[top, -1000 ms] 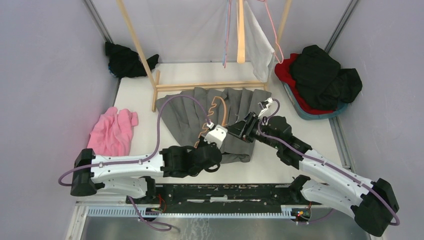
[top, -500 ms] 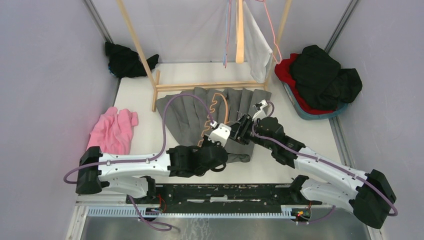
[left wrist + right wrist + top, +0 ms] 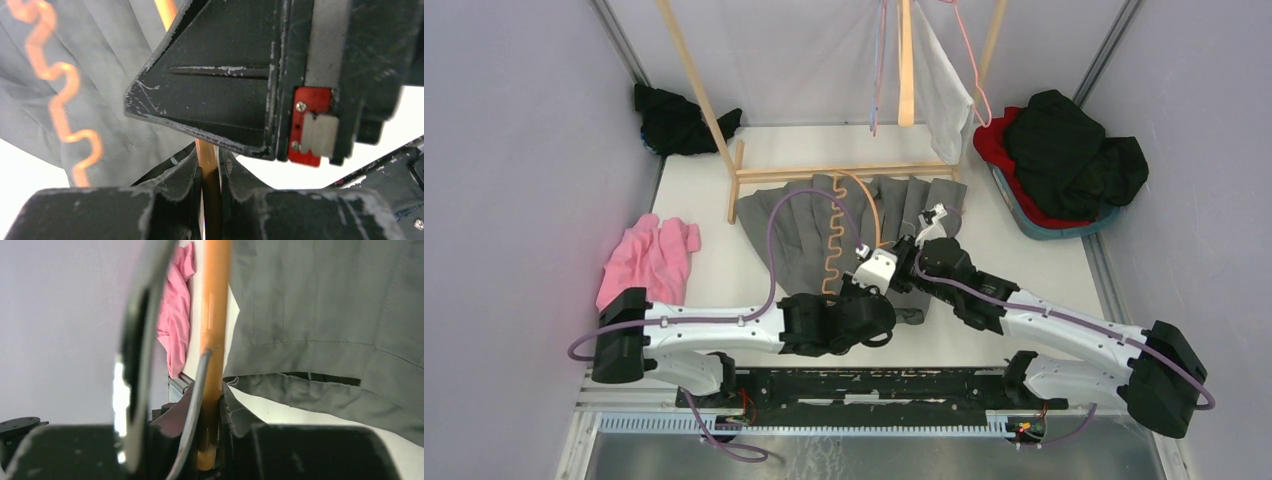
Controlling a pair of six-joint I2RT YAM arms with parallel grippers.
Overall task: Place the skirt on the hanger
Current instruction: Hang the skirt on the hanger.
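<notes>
Since a second ago both arms have drawn together at mid-frame, the left gripper [image 3: 886, 266] sliding right and the right gripper [image 3: 906, 252] left, and the hanger [image 3: 830, 240] has shifted so its wavy orange bar runs straighter down the skirt [image 3: 794, 225]. The two grippers now sit just beside each other over the skirt's lower right part. In the left wrist view the left gripper's fingers [image 3: 182, 182] are closed tight on a plain orange rod of the hanger, and the right gripper's black body fills the upper right of that frame. In the right wrist view the right gripper likewise pinches the orange rod between nearly closed fingers [image 3: 235, 412], with a blurred shiny wire beside it at left. The skirt lies spread, grey and pleated, on the white surface [image 3: 1024, 260] at the centre of the top view, just below the wooden rack [image 3: 824, 172], the wavy bar across it. A pink cloth [image 3: 649, 262] lies at left, well apart, and a basket [image 3: 1036, 228] of red and black clothes sits at upper right
</notes>
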